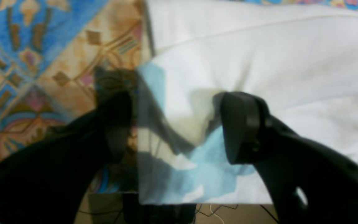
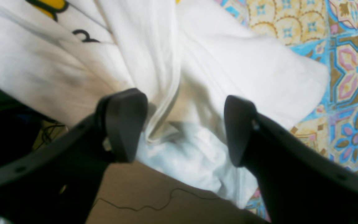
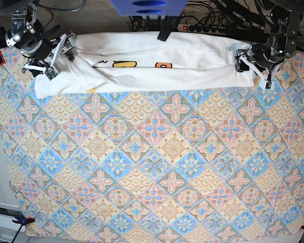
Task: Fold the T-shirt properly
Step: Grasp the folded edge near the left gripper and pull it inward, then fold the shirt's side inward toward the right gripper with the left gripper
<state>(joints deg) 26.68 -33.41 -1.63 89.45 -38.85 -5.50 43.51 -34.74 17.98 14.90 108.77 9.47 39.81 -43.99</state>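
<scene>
Base view, near edge first: the patterned tablecloth (image 3: 157,177) covers the whole table; tile print in blue, orange and pink.

Far edge of the table: the T-shirt (image 3: 157,76) lies as a long white band running side to side, folded over on itself lengthwise. Parts of its print (yellow, orange, black outline) show in the fold near the middle. One end, at the view's left, spreads wider and lies rumpled.

Right gripper (image 2: 182,124) sits at that rumpled left end. Wrist view: the 2 fingers stand well apart, a bunched ridge of white cloth between them, nothing clamped. One fingertip (image 2: 126,121) lies just beside a crease. Table edge and floor show below the cloth.

Left gripper (image 1: 172,124) sits at the shirt's other end, at the view's right. Wrist view: jaws spread wide, 1 finger (image 1: 241,124) over the white cloth, the other (image 1: 113,124) over the tablecloth, straddling the shirt's side edge. Pale blue shadow shows between them. No grip visible.

Beyond the table: cables and a power strip (image 3: 202,28).
</scene>
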